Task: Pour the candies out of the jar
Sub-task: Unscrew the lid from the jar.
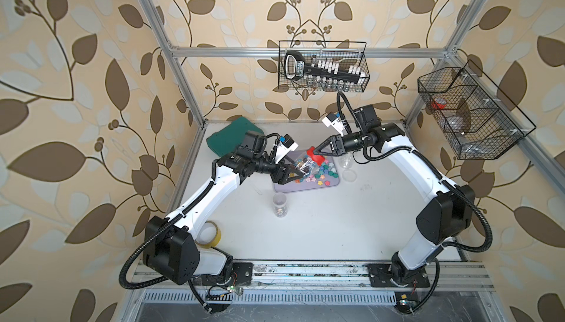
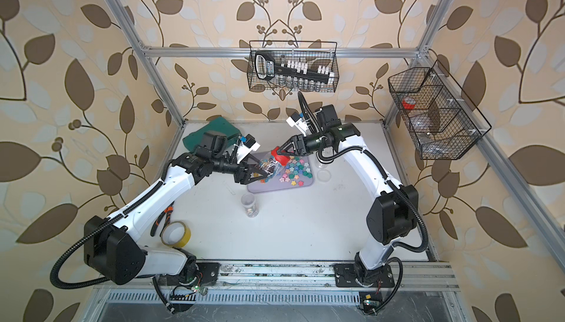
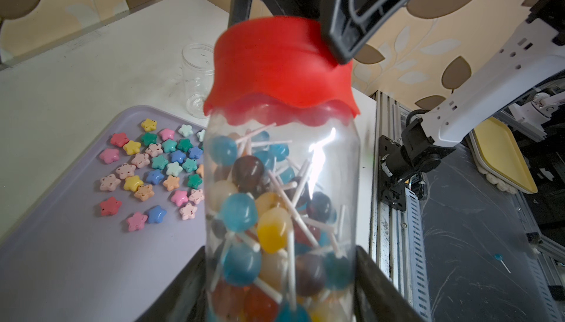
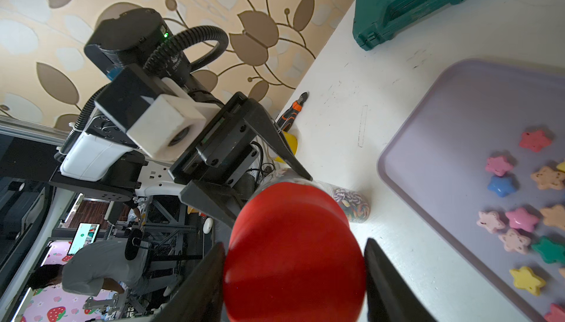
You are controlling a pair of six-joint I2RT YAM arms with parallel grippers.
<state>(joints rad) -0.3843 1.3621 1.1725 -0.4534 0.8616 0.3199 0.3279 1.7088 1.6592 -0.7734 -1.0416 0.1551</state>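
Many star candies [image 3: 153, 170] lay on the tray [image 3: 61, 259]; above it, the left end effector [image 1: 295, 176] gripped the full lollipop jar [image 3: 281, 198], and the right end effector [image 1: 319, 149] clamped its red lid [image 4: 293, 253], still on.

Top views overhead, facing down — wrist views close, sharing tray [image 3: 61, 259], probably lid [image 3: 275, 69]

No legible text (too blurred)
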